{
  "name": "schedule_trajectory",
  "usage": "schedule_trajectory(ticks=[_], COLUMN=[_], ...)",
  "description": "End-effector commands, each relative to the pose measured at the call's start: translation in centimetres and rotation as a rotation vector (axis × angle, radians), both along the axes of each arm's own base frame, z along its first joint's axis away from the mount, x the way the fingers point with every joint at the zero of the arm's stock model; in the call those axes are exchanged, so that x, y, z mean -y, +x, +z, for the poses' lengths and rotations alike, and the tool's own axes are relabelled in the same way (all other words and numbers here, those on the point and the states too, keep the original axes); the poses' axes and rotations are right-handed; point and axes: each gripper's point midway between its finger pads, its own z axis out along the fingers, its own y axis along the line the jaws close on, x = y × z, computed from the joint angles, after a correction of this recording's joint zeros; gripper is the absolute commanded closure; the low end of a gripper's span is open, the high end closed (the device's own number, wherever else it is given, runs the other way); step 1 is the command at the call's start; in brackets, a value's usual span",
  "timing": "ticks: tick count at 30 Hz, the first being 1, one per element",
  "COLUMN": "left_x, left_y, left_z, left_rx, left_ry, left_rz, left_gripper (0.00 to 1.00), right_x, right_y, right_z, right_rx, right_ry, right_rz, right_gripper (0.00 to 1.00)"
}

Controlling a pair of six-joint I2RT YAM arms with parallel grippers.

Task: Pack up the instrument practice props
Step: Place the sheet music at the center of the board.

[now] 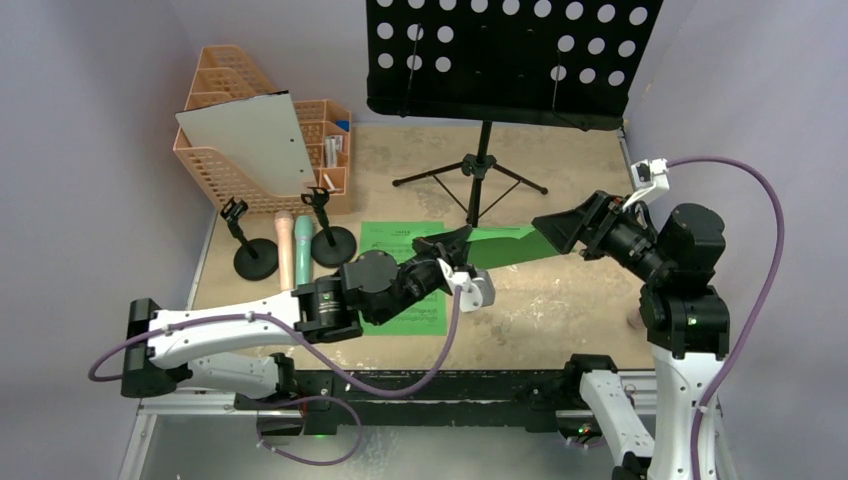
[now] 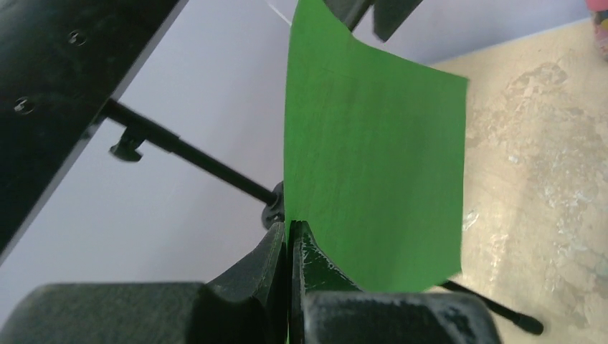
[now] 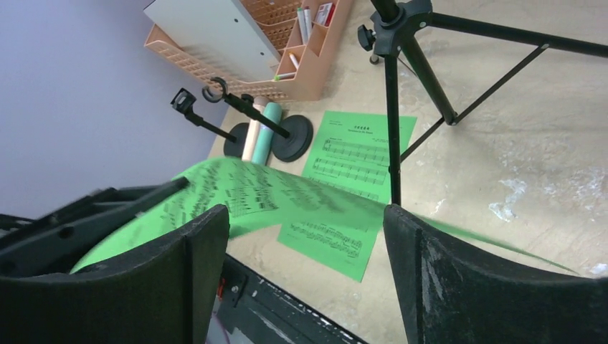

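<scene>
Two pincers sit along one sheet, and only one grips it. My left pincer (image 2: 290,231) is clamped on the near edge of a green music page (image 2: 373,165), its fingers pressed together with the paper rising from between them. From overhead, that left pincer (image 1: 455,240) holds the page (image 1: 505,245) lifted off the table (image 1: 580,300), stretched toward my right pincer (image 1: 548,226).

The right pincer (image 3: 308,215) stands with its jaws wide apart. The bowed, blurred page (image 3: 244,190) passes across the gap. I cannot tell whether either finger touches it.

Below the left arm, a second green page (image 1: 395,238) lies flat on the table, printed side up. Just behind it the tripod legs (image 1: 478,178) stand on the table, carrying the black hole-punched music desk (image 1: 510,55).

Further left, the pink microphone (image 1: 285,252) and mint microphone (image 1: 304,242) lie side by side. They sit between the left holder (image 1: 255,260) and the right holder (image 1: 333,246), each a black round base with a clip on a stem. Behind those sits the orange mesh organizer (image 1: 215,168), with a grey-white board (image 1: 250,138) tilted against its front.
</scene>
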Motion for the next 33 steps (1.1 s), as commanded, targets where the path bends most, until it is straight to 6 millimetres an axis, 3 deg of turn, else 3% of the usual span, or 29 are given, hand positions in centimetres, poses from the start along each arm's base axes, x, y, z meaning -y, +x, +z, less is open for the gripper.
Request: schedule_trajectory(ticks=[1,7,14,23,33], left_x=[-4.1,-7.2,-9.9,-10.9,-11.0], left_y=[0.5,0.8,1.9,8.0,14.2], left_z=[0.7,0.7,-0.5,-3.8,-4.1], left_rx=[-0.049,-0.080,-0.089,-0.146,-0.132], left_ry=[0.075,0.152,0.258,0.329,0.287], left_rz=[0.104,0.182,0.251,0.319,0.365], left_gripper=[1.00,1.00,1.00,1.00,1.00], right_x=[0.0,-0.6,-0.4,-0.4,-0.5], right_y=[-0.3,-0.6,-0.2,0.7,1.4], right_z=[2.0,2.4,1.6,0.6,-0.5], right_rx=[0.107,0.146,0.138,0.111,0.094], right_ry=[-0.040,-0.029,-0.038,-0.029,-0.032], right_rz=[0.012,0.054,0.047,0.050,0.060], right_gripper=[0.17,0.09,0.08,0.08,0.07])
